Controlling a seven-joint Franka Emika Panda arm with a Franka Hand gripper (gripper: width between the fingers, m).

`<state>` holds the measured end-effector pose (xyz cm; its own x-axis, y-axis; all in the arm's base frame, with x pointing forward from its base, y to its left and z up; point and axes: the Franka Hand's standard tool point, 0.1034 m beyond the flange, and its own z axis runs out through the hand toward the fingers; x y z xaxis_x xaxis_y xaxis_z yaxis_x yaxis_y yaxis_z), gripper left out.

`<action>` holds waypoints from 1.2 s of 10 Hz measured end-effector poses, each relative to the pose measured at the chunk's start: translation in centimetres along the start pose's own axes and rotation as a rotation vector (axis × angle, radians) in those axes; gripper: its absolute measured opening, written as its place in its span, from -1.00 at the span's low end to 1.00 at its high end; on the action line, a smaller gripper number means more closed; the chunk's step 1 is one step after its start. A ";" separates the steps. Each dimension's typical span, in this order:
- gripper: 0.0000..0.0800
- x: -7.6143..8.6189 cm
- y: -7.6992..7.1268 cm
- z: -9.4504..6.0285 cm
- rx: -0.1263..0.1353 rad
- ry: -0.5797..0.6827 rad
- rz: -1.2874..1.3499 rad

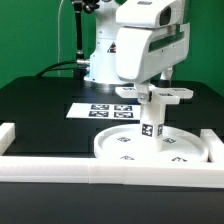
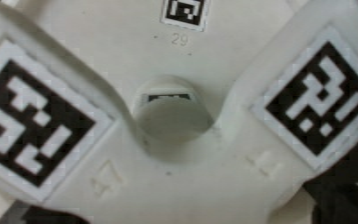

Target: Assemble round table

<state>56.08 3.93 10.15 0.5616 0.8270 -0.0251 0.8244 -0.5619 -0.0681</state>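
Observation:
The large rimmed disc lies flat at the front of the table. The short post stands upright on it and carries a square tag. My gripper is shut on the lobed cross-shaped piece and holds it level right at the post's top; I cannot tell whether they touch. In the wrist view the cross-shaped piece fills the frame, with tags on its lobes and the post's round end showing between them. My dark fingertips show only at the frame's edge around the gripper.
The marker board lies flat behind the disc. White border rails run along the front, the exterior view's left and right. The arm's white body stands over the disc.

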 end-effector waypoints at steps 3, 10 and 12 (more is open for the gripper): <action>0.12 0.0 0.1 0.0 -0.001 0.001 0.001; 0.12 -1.7 0.8 0.0 0.073 0.033 0.455; 0.12 -1.6 0.7 0.1 0.074 0.050 0.678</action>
<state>55.79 2.23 10.08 0.9563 0.2897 -0.0400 0.2831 -0.9513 -0.1218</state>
